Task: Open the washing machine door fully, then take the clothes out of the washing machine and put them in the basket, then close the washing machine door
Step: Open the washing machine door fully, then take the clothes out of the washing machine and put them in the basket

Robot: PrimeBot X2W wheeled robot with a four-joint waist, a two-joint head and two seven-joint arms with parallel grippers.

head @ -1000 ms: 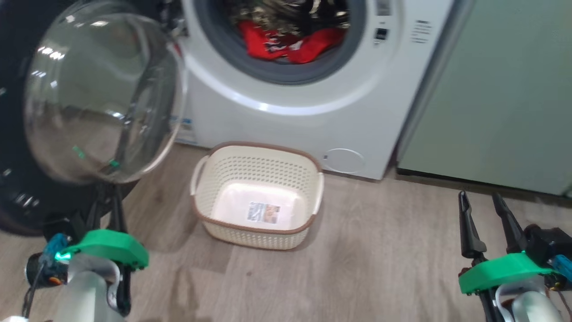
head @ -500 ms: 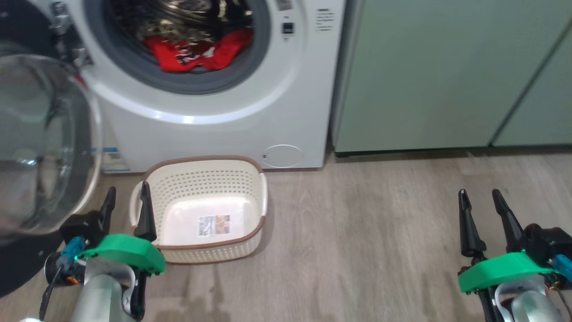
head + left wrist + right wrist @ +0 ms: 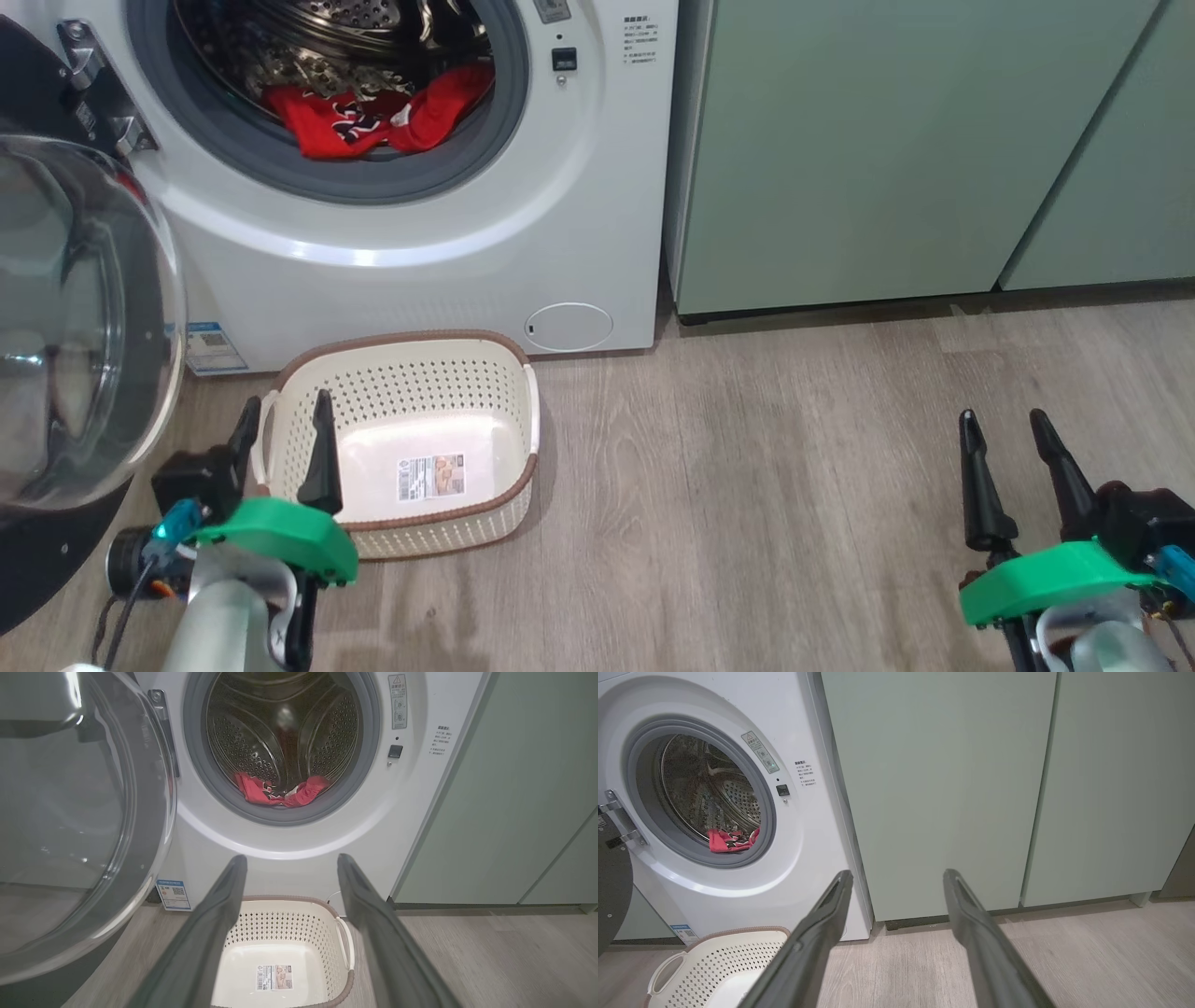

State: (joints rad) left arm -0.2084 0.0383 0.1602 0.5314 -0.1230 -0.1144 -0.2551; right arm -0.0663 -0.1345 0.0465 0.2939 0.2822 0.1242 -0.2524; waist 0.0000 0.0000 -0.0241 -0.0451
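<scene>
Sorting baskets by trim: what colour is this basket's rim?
Brown rim on the cream basket; clearest in the head view.

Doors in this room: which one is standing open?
The washing machine door, round with a clear bulging window, is swung out to the left of the washing machine. The flat pale green cabinet doors on the right are shut.

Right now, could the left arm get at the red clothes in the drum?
Probably yes: the washing machine door is swung aside, and nothing stands between the open left tool and the clothes, though the tool sits some way back.
</scene>
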